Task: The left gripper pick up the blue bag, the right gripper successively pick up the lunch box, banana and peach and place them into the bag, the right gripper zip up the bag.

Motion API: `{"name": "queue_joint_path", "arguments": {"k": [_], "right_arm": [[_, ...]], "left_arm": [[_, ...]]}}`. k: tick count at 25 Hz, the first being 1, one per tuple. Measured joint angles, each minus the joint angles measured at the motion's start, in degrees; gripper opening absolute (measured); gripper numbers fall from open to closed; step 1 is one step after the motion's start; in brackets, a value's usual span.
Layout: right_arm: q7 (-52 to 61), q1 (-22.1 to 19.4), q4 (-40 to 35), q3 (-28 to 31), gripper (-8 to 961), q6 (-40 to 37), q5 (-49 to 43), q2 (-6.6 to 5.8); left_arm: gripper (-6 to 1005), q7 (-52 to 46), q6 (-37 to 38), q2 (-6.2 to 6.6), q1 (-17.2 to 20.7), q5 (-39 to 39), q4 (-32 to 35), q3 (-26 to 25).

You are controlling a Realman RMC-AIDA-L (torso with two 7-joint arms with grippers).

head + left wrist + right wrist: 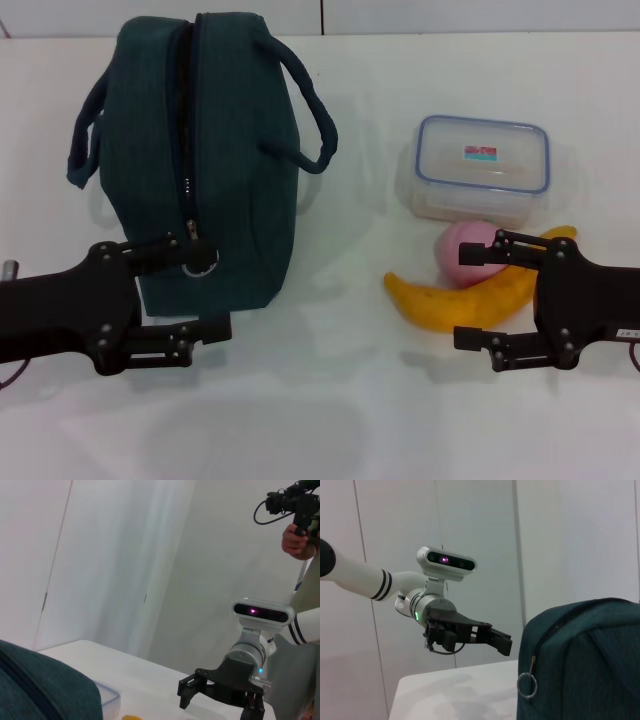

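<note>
A white desk carries a large teal-blue bag standing upright, its top zipper closed so nothing inside shows. The zipper's ring pull hangs at the near end. The left end effector sits just in front of that near end, its two fingers spread wide, holding nothing; the upper finger reaches the ring pull. Well apart, the right end effector is also spread wide and empty. Just beyond its fingers lies the yellow banana, curved, with the pink peach touching it behind. Farther back stands the clear lunch box with its blue-rimmed lid shut; it looks empty.
</note>
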Motion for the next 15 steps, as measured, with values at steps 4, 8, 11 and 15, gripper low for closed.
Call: {"name": "queue_joint_path", "arguments": {"k": [4, 8, 11, 15], "right_arm": [[0.0, 0.1, -0.1, 0.0, 857, -0.2, -0.1, -0.09], [0.0, 0.3, -0.2, -0.1, 857, -0.3, -0.2, -0.08], [0.0, 0.4, -0.2, -0.1, 856, -0.3, -0.3, -0.08], [0.0, 0.4, -0.2, 0.0, 856, -0.1, -0.4, -0.1]], "left_arm": [[873, 0.0, -0.1, -0.17, 0.1, 0.0, -0.1, 0.0], [873, 0.0, -0.1, -0.26, 0.1, 0.1, -0.6, -0.2], [873, 0.0, -0.2, -0.31, 0.1, 0.1, -0.7, -0.2], [874, 0.0, 0.1, -0.34, 0.2, -0.2, -0.6, -0.4]]}}
